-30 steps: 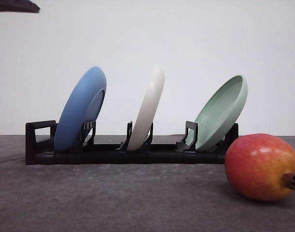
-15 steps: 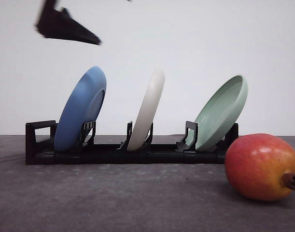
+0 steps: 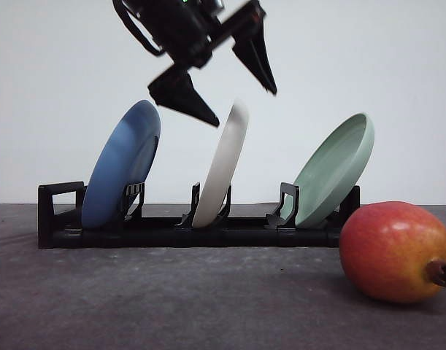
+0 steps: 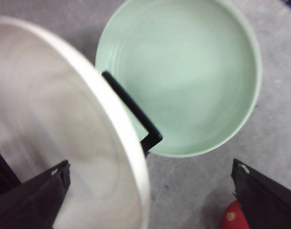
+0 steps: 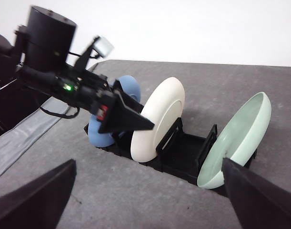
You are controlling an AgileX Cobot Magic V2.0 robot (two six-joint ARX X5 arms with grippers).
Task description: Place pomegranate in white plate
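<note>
We saw one pomegranate (image 3: 394, 251) lying on the grey table (image 3: 171, 299), at the right end of the rack and just in front of it. It was red with a yellow-orange patch, and its little brown crown pointed to the right. Nothing held it. In the left wrist view a small red bit of it (image 4: 233, 217) peeked out beside one finger.

The white plate (image 3: 224, 164) stood on its edge in the middle slot of the black rack (image 3: 62, 219), leaning to the right. It was well apart from the fruit.

We counted three plates in the rack, one of each colour: a blue plate (image 3: 120, 168) in the left slot, the white one in the middle, and a pale green plate (image 3: 336, 168) in the right slot, closest to the fruit. We could not read any words or labels on anything.

The left gripper (image 3: 241, 98) hung over the top edge of the white plate. Its two black fingers were spread wide, one on each side of the rim, and they gripped nothing. We could not tell if they touched the plate.

In its own wrist view the right gripper (image 5: 150, 191) was high above the table. Its fingers were far apart too, with nothing between them.
</note>
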